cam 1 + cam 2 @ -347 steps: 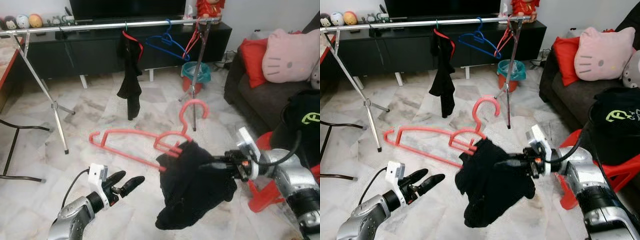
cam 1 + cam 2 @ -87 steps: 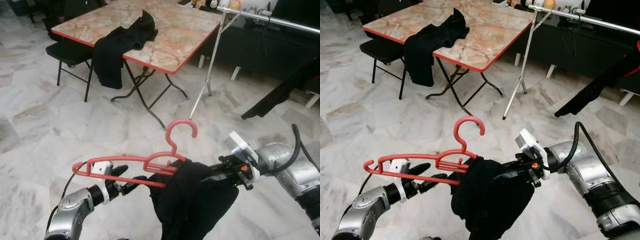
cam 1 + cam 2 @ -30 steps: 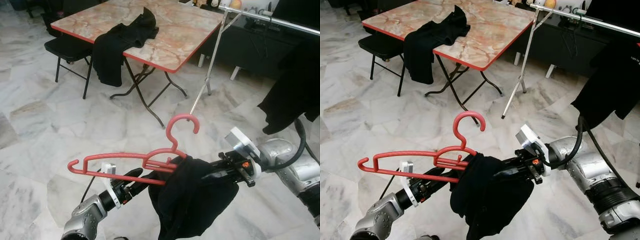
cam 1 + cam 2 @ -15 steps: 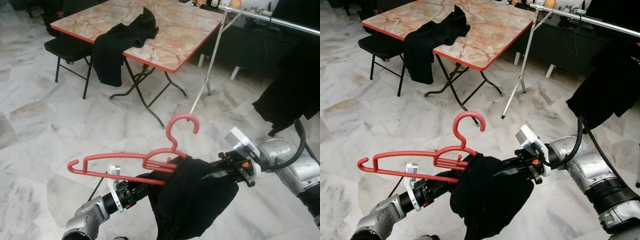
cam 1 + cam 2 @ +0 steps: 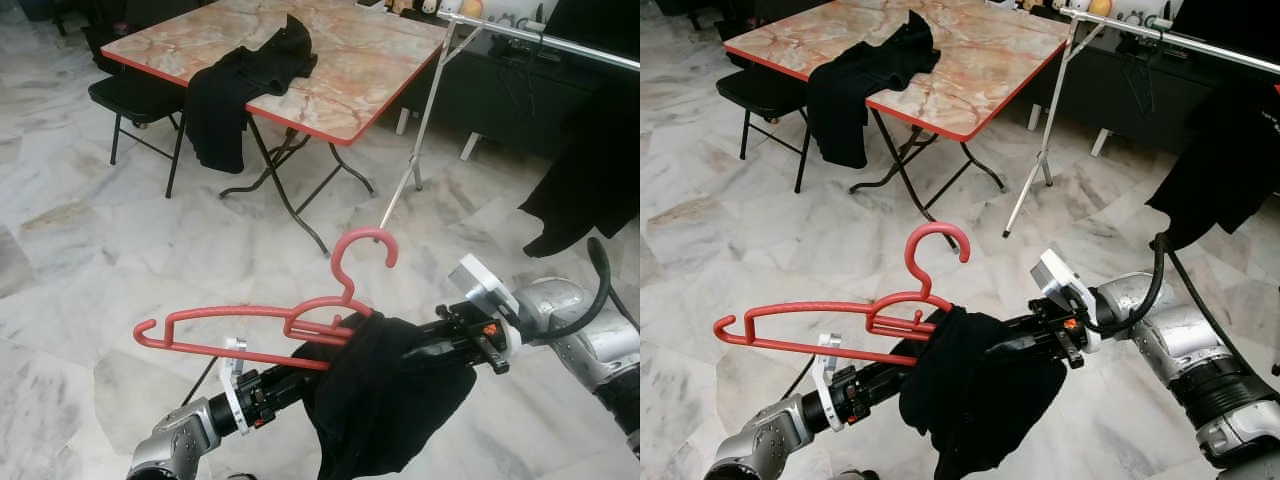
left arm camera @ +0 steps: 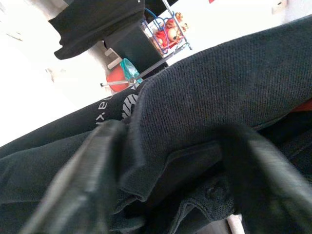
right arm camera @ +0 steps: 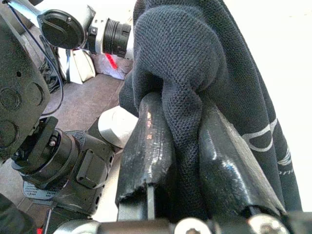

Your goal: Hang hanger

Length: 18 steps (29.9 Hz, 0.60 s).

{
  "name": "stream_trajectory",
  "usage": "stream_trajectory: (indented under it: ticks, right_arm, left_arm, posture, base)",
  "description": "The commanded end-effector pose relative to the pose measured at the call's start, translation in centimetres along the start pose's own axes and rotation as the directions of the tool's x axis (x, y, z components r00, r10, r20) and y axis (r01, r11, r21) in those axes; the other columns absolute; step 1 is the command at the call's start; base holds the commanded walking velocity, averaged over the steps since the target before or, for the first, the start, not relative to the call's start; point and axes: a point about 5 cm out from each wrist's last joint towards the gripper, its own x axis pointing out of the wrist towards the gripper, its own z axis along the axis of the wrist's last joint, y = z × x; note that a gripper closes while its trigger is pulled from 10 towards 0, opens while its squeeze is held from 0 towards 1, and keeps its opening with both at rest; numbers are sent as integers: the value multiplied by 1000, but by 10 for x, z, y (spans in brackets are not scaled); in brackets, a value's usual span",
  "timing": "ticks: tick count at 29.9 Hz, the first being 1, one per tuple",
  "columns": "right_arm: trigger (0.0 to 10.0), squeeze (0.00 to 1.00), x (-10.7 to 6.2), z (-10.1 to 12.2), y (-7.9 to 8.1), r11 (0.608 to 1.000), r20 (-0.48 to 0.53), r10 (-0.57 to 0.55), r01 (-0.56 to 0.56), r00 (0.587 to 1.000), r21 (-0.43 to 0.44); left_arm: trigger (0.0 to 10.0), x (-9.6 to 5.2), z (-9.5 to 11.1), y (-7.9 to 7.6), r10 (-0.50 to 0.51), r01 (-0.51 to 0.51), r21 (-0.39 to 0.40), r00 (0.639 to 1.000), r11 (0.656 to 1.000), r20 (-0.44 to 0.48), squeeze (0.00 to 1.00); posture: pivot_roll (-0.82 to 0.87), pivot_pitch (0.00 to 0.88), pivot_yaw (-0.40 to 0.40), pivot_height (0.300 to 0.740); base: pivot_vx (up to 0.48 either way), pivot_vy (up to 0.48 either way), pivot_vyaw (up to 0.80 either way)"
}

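Note:
A red plastic hanger hangs level in front of me, hook up, with a black garment bunched over its right end. My right gripper reaches in from the right and is shut on a fold of that garment; both pads pinch the cloth in the right wrist view. My left gripper comes from the lower left, under the hanger's bottom bar, its tips buried in the cloth. In the left wrist view its fingers stand wide apart with the fabric between them.
A marble-topped folding table with a red edge stands ahead to the left, black clothes draped over it and a black chair beside it. A metal clothes rack with a hanging dark garment is at the upper right.
My left gripper has pushed forward under the hanger and into the black garment. The garment hanging on the rack at the right has swung a little. The right gripper holds steady.

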Motion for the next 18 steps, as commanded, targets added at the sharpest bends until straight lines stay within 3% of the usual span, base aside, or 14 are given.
stream_trajectory:
  ticks: [1, 18]
  right_arm:
    - [10000, 0, 3, 6, 2, 999, 5, 30, -30, 1000, -28]
    - [10000, 0, 6, 4, 2, 999, 7, 40, -40, 999, -25]
  left_arm:
    - [0, 0, 1, -2, -7, 8, 15, 1000, 1000, -12, 0]
    - [0, 0, 2, -5, -26, 26, 16, 1000, 1000, 0, 0]
  posture:
    - [-83, 95, -73, 740]
    - [-75, 97, -71, 740]
  base:
    - [0, 0, 0]
    - [0, 0, 0]
